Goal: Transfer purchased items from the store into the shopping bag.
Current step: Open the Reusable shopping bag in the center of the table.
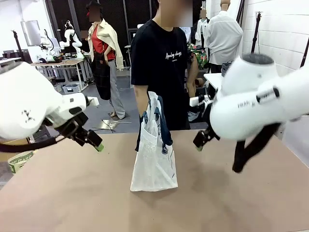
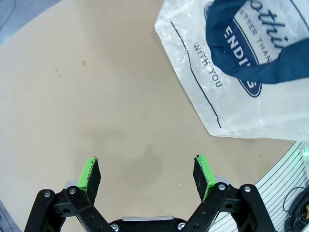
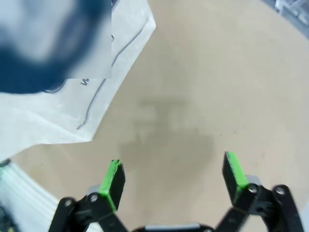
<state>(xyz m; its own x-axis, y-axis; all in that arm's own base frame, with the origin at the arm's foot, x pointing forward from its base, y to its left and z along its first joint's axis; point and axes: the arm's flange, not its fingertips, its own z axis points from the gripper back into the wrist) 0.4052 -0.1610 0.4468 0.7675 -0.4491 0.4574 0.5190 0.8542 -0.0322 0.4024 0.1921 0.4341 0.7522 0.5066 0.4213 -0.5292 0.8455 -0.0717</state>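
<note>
In the middle of the table (image 1: 72, 193), front view, we see the shopping bag (image 1: 154, 162) upright between the left gripper (image 1: 96, 144) and the right gripper (image 1: 199, 144), touching neither. In the left wrist view, its jaws stand wide and empty, with the bag near. In the right wrist view, the jaws are likewise spread and empty, with the bag near.

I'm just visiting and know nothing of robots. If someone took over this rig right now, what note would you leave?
Left gripper: open, empty, above the table, left of the shopping bag.
Right gripper: open, empty, on the bag's other side.
Bag: upright mid-table, in front of the person.
Done: bag in place; contents cannot be told.
Left: putting the purchased items in.
</note>
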